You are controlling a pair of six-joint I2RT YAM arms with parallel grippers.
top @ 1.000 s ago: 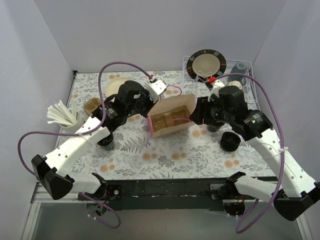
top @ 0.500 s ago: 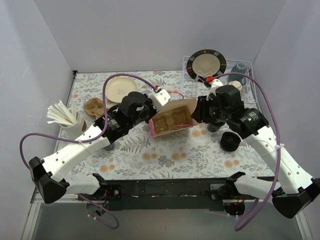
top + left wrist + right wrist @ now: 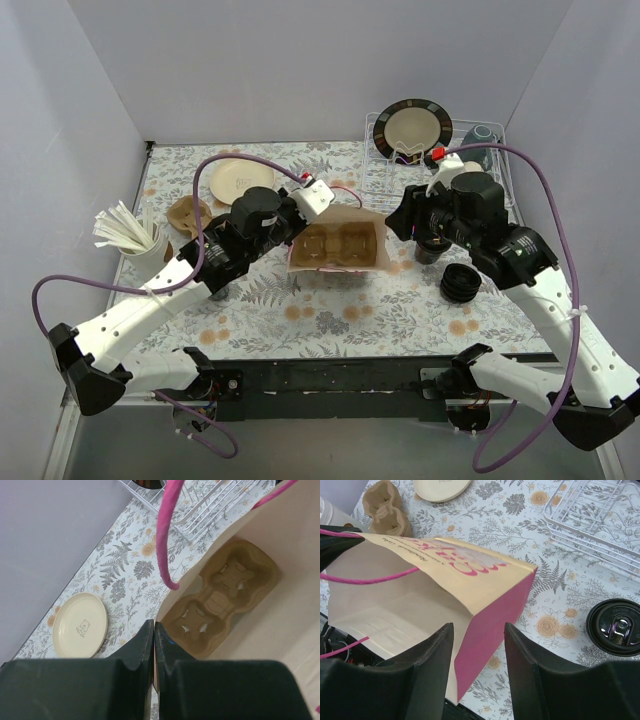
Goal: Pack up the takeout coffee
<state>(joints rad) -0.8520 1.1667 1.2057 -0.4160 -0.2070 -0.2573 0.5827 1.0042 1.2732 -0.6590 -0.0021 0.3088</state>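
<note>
A tan paper bag (image 3: 335, 262) with pink sides and handles stands open in the middle of the table. A cardboard cup carrier (image 3: 338, 243) lies in its bottom and also shows in the left wrist view (image 3: 222, 597). My left gripper (image 3: 154, 630) is shut on the bag's left rim (image 3: 165, 607); in the top view it (image 3: 292, 222) sits at the bag's left edge. My right gripper (image 3: 479, 645) is open, its jaws either side of the bag's pink side (image 3: 495, 615), not gripping. The takeout coffee (image 3: 615, 626) stands right of the bag, partly under the right arm (image 3: 432, 251).
A low stack of black lids (image 3: 460, 283) sits near the coffee. A wire dish rack (image 3: 400, 170) with a dark plate (image 3: 412, 125) stands at the back right. A cream plate (image 3: 238, 180), a spare carrier (image 3: 186, 212) and a cup of white sticks (image 3: 135, 240) are on the left.
The bag has turned a little, with its mouth still up. My left gripper barely moved. My right gripper drew back a little.
</note>
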